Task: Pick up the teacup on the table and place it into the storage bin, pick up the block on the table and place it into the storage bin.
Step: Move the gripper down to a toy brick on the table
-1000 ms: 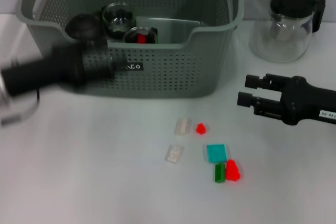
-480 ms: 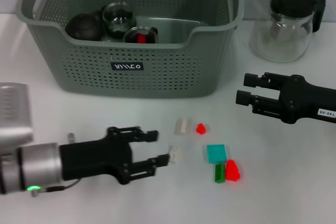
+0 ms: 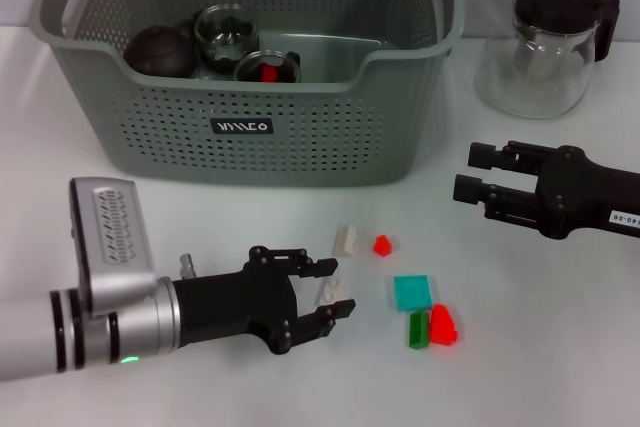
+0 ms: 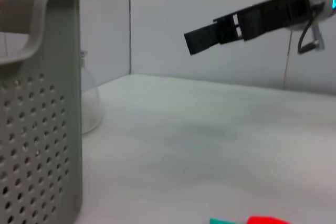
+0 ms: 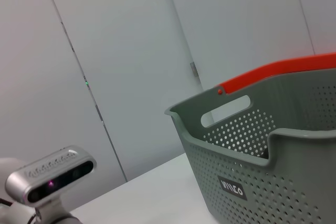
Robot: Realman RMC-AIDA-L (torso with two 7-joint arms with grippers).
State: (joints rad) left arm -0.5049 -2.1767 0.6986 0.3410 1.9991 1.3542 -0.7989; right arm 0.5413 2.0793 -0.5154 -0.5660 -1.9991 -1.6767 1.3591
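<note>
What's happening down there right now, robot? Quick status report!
Left end effector open around the pale clear block on the table. Right end effector parked beside the storage bin, idle. Nothing blocking the block.

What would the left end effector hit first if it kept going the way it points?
Probably the pale translucent block between its open fingers; the left end effector points toward the teal block beyond.

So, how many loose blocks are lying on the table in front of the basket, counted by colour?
White or clear blocks: 2
Red blocks: 2
Teal blocks: 1
Green blocks: 1
Total: 6
</note>
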